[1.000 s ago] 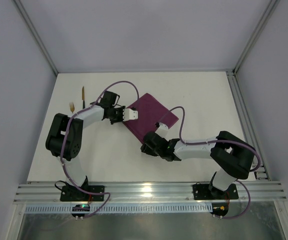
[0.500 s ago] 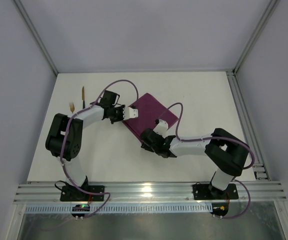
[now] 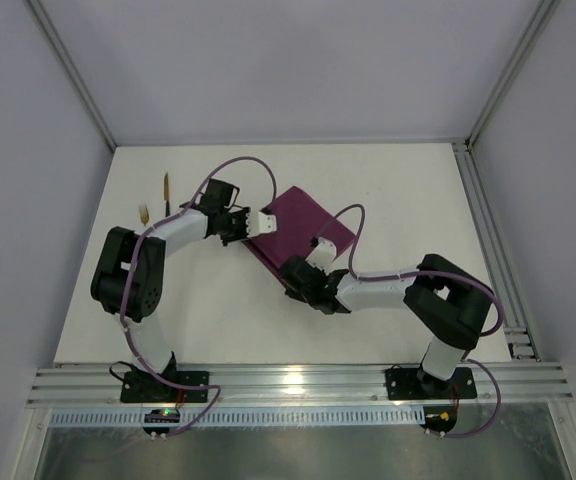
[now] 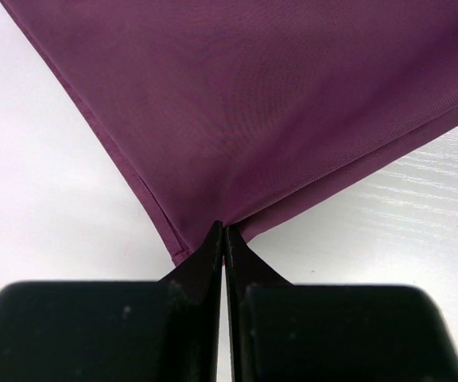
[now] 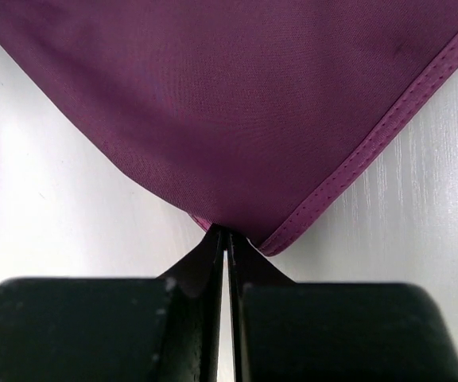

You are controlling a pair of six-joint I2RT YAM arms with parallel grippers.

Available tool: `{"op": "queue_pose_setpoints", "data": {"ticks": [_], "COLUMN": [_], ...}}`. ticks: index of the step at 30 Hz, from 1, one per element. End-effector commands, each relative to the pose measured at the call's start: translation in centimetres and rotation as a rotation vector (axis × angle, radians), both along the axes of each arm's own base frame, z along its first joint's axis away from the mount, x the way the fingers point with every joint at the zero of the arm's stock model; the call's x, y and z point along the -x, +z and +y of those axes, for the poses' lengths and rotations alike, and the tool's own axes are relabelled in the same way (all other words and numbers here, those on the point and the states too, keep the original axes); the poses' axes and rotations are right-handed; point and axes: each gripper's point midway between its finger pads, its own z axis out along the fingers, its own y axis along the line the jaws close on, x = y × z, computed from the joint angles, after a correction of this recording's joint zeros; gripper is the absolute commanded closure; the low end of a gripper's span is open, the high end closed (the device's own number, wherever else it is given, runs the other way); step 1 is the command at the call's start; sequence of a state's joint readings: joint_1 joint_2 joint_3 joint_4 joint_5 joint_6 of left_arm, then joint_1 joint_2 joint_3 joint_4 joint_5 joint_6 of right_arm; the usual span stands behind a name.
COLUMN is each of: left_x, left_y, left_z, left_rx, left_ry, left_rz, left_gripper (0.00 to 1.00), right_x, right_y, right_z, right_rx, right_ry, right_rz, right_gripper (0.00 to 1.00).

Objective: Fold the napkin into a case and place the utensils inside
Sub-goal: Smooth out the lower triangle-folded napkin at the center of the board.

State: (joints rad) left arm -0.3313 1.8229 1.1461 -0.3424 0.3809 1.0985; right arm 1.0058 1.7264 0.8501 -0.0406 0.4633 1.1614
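A white table (image 3: 408,200) sits inside a grey-walled enclosure, with an aluminium rail along its near edge. The napkin (image 3: 303,218) lies flat near the table's middle, turned so its corners point like a diamond. At the pinched corners the wrist views show more than one layer of cloth, with a stitched hem showing at the right one. The left gripper (image 4: 223,239) is clenched on the napkin's left corner, its jaws pressed together with the cloth drawn to a point between them. The right gripper (image 5: 227,237) is likewise clenched on a corner at the napkin's near side, the fabric puckering into its tips. The fork (image 3: 144,212) and knife (image 3: 166,190) lie side by side at the far left of the table, well apart from the napkin but right beside the left arm.
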Motion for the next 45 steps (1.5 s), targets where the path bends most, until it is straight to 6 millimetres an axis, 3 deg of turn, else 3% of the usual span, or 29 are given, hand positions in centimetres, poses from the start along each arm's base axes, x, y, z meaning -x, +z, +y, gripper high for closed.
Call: {"op": "queue_pose_setpoints", "data": {"ticks": [1, 11, 18, 23, 26, 30, 36, 41, 45], "left_x": [-2.2, -3.7, 0.0, 1.0, 1.4, 1.7, 2.9, 4.5, 2.5], "left_y": [1.8, 1.7, 0.3, -0.8, -0.5, 1.1, 2.7, 3.3, 5.2], "left_z": [0.4, 1.4, 0.7, 1.4, 1.3, 1.0, 1.5, 1.6, 1.8], "left_rx": [0.014, -0.039, -0.011, -0.046, -0.031, -0.001, -0.009, 0.011, 0.126], "left_ry": [0.031, 0.042, -0.056, -0.061, -0.058, -0.053, -0.061, -0.065, 0.096], "left_rz": [-0.069, -0.135, -0.017, 0.015, 0.026, 0.014, 0.028, 0.08, 0.073], "left_gripper": [1.0, 1.0, 0.9, 0.75, 0.73, 0.69, 0.68, 0.65, 0.67], "right_x": [0.3, 1.6, 1.5, 2.0, 2.4, 2.8, 3.4, 2.7, 0.8], "right_y": [-1.5, -1.4, -1.2, -1.6, -1.4, 0.0, 3.8, 7.2, 8.8], "right_z": [-2.4, -4.0, -3.3, -3.4, -3.7, -4.6, -5.3, -4.3, -0.9], "right_rx": [0.091, 0.103, 0.1, 0.111, 0.135, 0.173, 0.2, 0.205, 0.116], "right_ry": [-0.032, 0.005, 0.045, 0.066, 0.088, 0.12, 0.217, 0.309, 0.362], "right_rz": [0.01, 0.012, 0.008, 0.025, 0.041, 0.036, -0.004, -0.082, -0.15], "right_gripper": [0.96, 0.96, 0.96, 0.96, 0.89, 0.78, 0.64, 0.63, 0.74]}}
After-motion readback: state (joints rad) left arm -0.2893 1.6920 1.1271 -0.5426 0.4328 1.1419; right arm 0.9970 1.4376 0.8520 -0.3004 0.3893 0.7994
